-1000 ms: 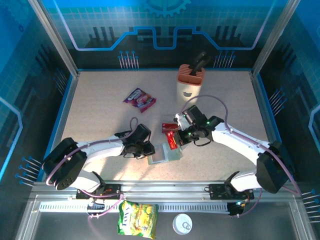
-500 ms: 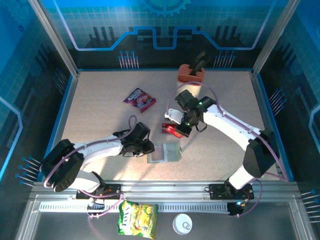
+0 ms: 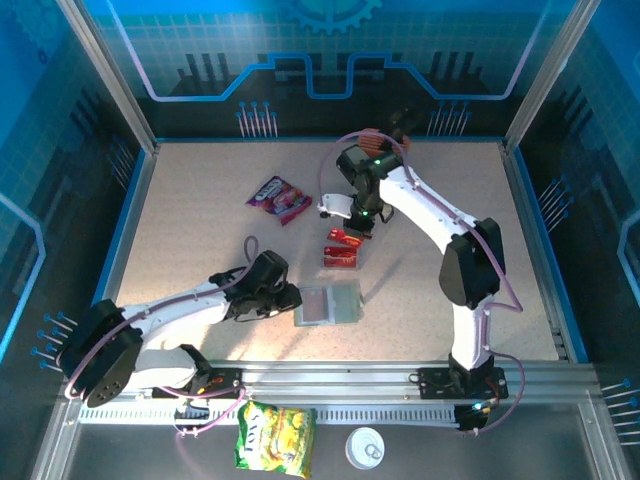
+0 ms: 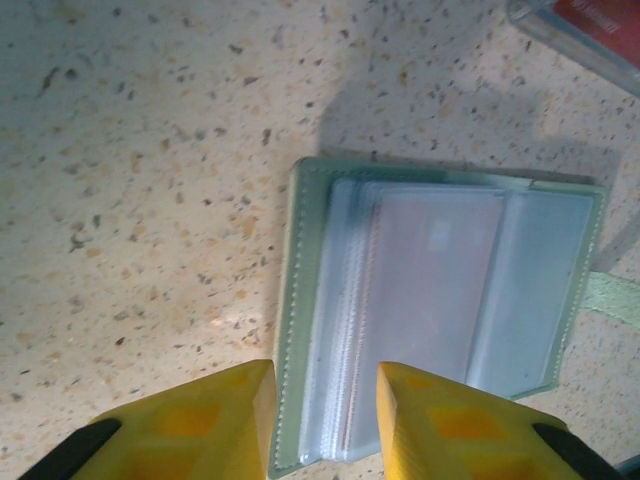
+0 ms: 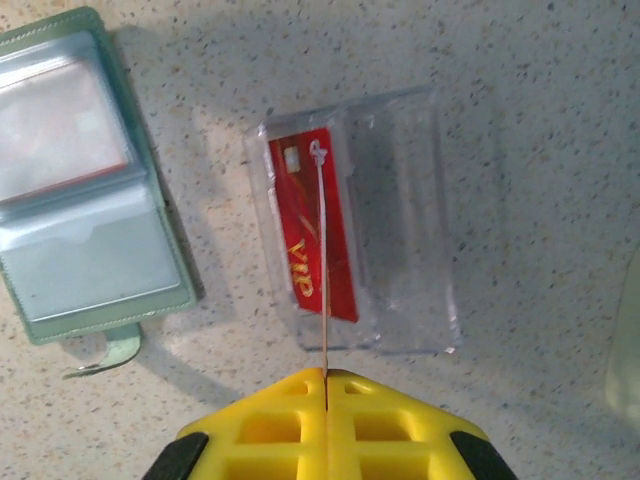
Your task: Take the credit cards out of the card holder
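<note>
Withdrawal of a card is what has just happened. The right gripper (image 5: 326, 375), down at the 1 o'clock corner of the card holder (image 3: 328, 303) a second ago, has risen and swung off toward 12 o'clock. Its jaws are pressed tight on a thin red card (image 3: 345, 236) that hangs edge-on beneath them. It now hovers over the clear box (image 5: 400, 200), which lies near the holder at its 1 o'clock and already has a red VIP card (image 5: 300, 240) lying flat inside. The left gripper (image 4: 325, 385) has eased back toward 9 o'clock and its jaws have parted a little. They straddle the holder's edge without, as far as I can tell, pinching it. The holder lies open and flat on the table (image 3: 200, 250), toward 6 o'clock of its middle. One more card therefore looks freed and bound for the box. A pinkish panel behind the holder's cloudy pocket suggests another may remain, though that is uncertain.
</note>
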Motion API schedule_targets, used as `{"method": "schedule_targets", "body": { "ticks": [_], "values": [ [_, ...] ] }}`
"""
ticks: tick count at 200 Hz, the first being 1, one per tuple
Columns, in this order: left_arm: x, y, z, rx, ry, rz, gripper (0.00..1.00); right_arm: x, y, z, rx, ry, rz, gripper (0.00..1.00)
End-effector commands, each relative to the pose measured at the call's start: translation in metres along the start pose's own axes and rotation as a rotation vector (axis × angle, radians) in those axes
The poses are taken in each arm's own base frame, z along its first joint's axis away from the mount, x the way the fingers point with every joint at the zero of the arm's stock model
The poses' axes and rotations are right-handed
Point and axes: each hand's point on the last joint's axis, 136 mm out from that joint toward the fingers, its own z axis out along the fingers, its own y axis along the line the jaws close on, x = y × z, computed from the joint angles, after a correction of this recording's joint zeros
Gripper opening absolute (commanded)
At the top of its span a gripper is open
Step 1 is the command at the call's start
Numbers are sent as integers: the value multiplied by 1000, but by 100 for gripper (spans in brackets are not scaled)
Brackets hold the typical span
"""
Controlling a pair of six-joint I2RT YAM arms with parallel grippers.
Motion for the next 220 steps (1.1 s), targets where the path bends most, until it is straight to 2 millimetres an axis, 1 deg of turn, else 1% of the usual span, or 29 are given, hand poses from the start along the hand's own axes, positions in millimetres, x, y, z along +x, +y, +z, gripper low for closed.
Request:
{"method": "schedule_targets", "body": {
  "ticks": [1,38,82,96,107,132,176,200,220],
  "values": [
    [-3,3,-3,3,-20,-31,32,3,1,5,-65,37,-23,0],
    [-4,4,-3,10,-31,-36,33,4,-2,20,-93,58,-28,0],
    [-6,1,-4,16,-33,-36,33,9,4,37,-138,75,-24,0],
    [-7,0,-4,19,-33,-35,33,10,6,41,-142,77,-20,8],
    [-7,-1,-4,23,-32,-35,33,8,7,41,-144,72,-15,12],
    [-6,-4,-4,30,-22,-25,33,3,7,36,-131,50,-7,14],
    [-6,-8,-1,38,-10,-22,32,-6,13,16,-96,-17,26,14],
    [-6,-10,1,43,0,-17,29,-15,15,9,-60,-86,125,15],
    [-5,-12,6,46,14,-16,27,-19,14,8,-9,-145,272,18]
  ]
}}
